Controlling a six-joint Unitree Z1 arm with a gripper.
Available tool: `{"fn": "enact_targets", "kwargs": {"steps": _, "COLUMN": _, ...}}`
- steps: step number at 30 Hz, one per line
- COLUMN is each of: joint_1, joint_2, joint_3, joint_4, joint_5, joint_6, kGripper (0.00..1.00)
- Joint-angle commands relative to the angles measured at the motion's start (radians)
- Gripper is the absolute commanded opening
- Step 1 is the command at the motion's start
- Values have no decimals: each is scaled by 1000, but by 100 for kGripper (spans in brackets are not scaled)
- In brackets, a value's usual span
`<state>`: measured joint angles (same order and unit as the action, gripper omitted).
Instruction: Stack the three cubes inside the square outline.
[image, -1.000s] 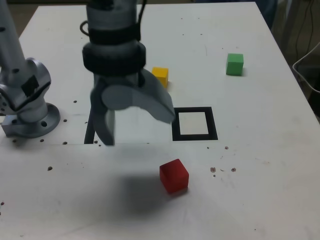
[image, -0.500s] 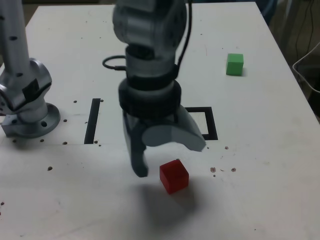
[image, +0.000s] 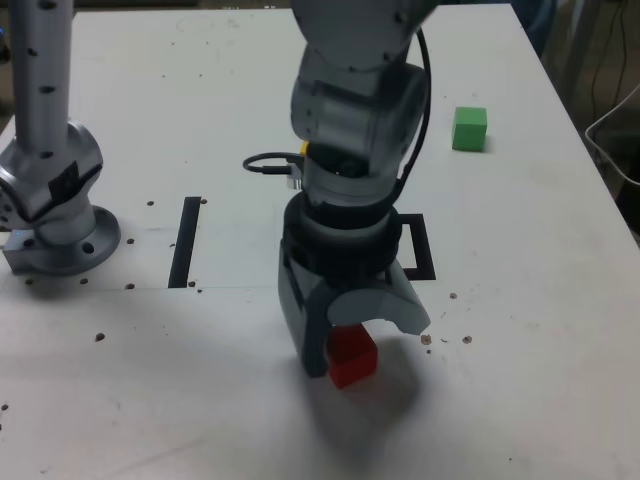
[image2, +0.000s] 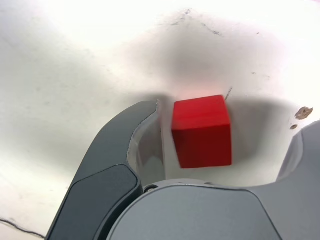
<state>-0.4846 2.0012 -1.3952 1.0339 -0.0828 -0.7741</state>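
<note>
The red cube sits on the white table near the front. My gripper is lowered over it, open, with one jaw on each side. In the wrist view the red cube lies between the jaws of the gripper. One finger is close beside the cube and a wider gap shows on the other side. The green cube stands at the back on the exterior view's right. Only a yellow sliver of the yellow cube shows behind the arm. The arm covers most of the square outline.
A straight black strip lies on the table to the exterior view's left of the arm. The arm's grey base stands at the far left. A white cable hangs past the table's right edge. Small dark specks dot the tabletop.
The gripper has moved toward the exterior view's right and down, from beside the red cube to straddling it. Its jaws have narrowed a little. The cubes have not moved.
</note>
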Motion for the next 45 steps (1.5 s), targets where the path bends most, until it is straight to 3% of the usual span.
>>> {"fn": "enact_targets", "kwargs": {"steps": 1, "joint_1": 6, "joint_2": 17, "joint_3": -11, "joint_4": -3, "joint_5": -6, "joint_6": 3, "kGripper": 79}}
{"fn": "enact_targets", "kwargs": {"steps": 14, "joint_1": 13, "joint_2": 26, "joint_3": -25, "joint_4": -4, "joint_5": -27, "joint_6": -4, "kGripper": 44}}
{"fn": "enact_targets", "kwargs": {"steps": 22, "joint_1": 18, "joint_2": 25, "joint_3": -17, "joint_4": -16, "joint_5": -27, "joint_6": -1, "kGripper": 28}}
{"fn": "enact_targets", "kwargs": {"steps": 32, "joint_1": 25, "joint_2": 27, "joint_3": -12, "joint_4": -27, "joint_5": -22, "joint_6": 19, "kGripper": 20}}
{"fn": "enact_targets", "kwargs": {"steps": 36, "joint_1": 26, "joint_2": 13, "joint_3": -18, "joint_4": -17, "joint_5": -3, "joint_6": 27, "kGripper": 17}}
{"fn": "enact_targets", "kwargs": {"steps": 41, "joint_1": 48, "joint_2": -24, "joint_3": -45, "joint_4": 37, "joint_5": 29, "joint_6": 64, "kGripper": 17}}
{"fn": "enact_targets", "kwargs": {"steps": 45, "joint_1": 93, "joint_2": -39, "joint_3": -90, "joint_4": 104, "joint_5": 38, "joint_6": 175, "kGripper": 17}}
